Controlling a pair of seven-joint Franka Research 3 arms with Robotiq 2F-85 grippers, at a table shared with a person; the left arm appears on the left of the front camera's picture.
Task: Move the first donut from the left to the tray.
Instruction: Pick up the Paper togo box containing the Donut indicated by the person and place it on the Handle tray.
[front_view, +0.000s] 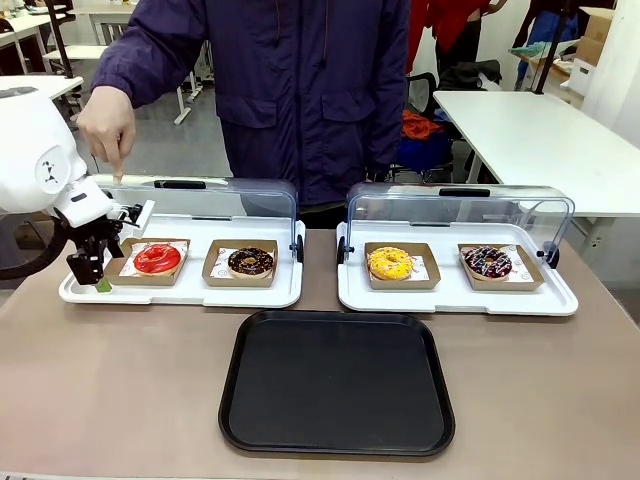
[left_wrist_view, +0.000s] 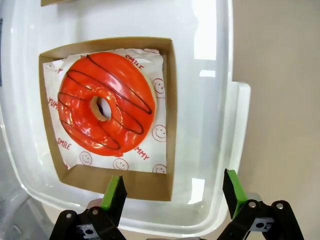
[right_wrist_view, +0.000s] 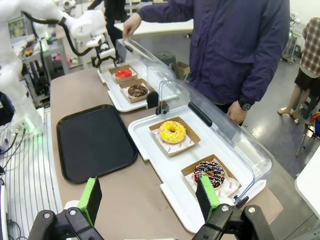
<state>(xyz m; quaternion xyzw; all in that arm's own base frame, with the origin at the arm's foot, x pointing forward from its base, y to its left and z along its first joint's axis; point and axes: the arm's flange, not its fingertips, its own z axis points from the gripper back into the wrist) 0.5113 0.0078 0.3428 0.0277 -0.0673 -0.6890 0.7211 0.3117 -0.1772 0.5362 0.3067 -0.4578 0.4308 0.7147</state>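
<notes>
Looking at the red donut (left_wrist_view: 120, 85) in the upper left of the left wrist view, seated on white paper in its brown holder (left_wrist_view: 150, 182), inside a white tray (left_wrist_view: 210, 150). Not yet lifted, and well apart from the black tray (front_view: 337, 385), which lies bare at the lower middle of the front view.

Finding the left gripper (left_wrist_view: 174, 195) at the bottom of that wrist view, spread wide with nothing between the green pads (left_wrist_view: 111, 192). Poised over the holder's near wall and the white tray's rim, with one pad above the holder's edge and the other out past its corner. Probably lined up to take the cardboard wall rather than pinch the glaze. Cannot tell whether touching.

Noting a person's hand (front_view: 108, 128) in the upper left of the front view, one finger down at the top edge of the raised clear lid (front_view: 215, 205). Likely propping it open to leave the way in free.

Seeing the right gripper (right_wrist_view: 149, 196) at the bottom of its own view, likewise wide and empty, held high and well away from the sprinkled donut (right_wrist_view: 202, 170).

Reading red print on the paper: "SMILE" twice, then "YUM" and "MMY" cut off by the donut, most likely YUMMY, among small smiley faces. No brand legible elsewhere.
</notes>
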